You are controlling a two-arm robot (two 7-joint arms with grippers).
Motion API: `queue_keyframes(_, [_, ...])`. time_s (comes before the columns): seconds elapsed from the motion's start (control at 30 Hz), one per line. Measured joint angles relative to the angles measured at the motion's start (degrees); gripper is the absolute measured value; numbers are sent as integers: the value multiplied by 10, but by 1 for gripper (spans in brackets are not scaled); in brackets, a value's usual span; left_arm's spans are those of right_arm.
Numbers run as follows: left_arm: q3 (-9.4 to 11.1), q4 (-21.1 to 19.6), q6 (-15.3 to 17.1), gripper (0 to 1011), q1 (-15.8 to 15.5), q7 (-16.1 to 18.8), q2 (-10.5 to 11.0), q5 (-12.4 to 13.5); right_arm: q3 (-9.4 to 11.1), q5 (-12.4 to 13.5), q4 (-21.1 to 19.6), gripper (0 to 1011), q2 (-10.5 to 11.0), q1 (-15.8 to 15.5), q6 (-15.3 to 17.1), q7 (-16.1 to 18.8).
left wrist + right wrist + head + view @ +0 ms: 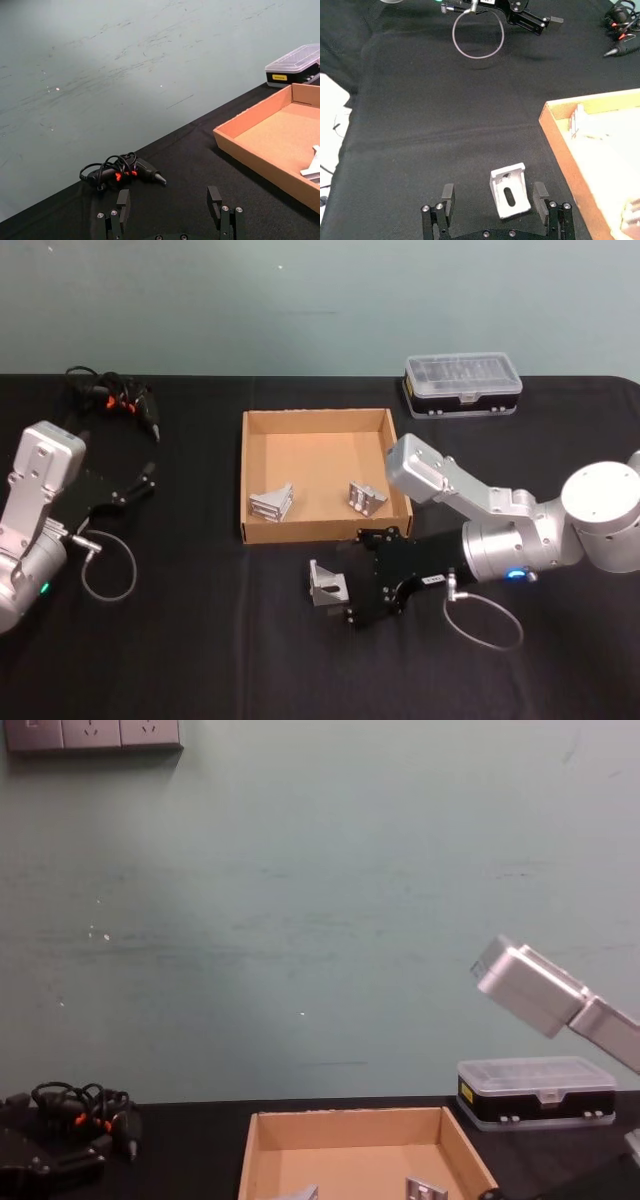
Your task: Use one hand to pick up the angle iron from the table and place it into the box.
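Angle iron (510,194) lies with its slot pointing at the right gripper (494,193), whose spread jaws flank it.

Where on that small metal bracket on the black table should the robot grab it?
Across the two straight side edges of the bracket, on its slotted plate. They run parallel, so fingers seat squarely. Come from the robot's right, as the open right gripper stands, one finger on each side, clear of the box.

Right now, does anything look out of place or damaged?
Nothing is damaged or spilled. One angle iron lies on the table outside the box, between the right gripper's open jaws; two more irons lie inside. The left gripper is parked left.
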Motion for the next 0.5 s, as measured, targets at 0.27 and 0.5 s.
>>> queue_keyframes(0.27, [0, 0, 0, 1011, 0, 0, 0, 0, -12, -5, 29, 1000, -17, 18, -10, 10])
queue_keyframes(0.5, [0, 0, 0, 1011, 0, 0, 0, 0, -24, -8, 67, 1000, -39, 38, -25, 23])
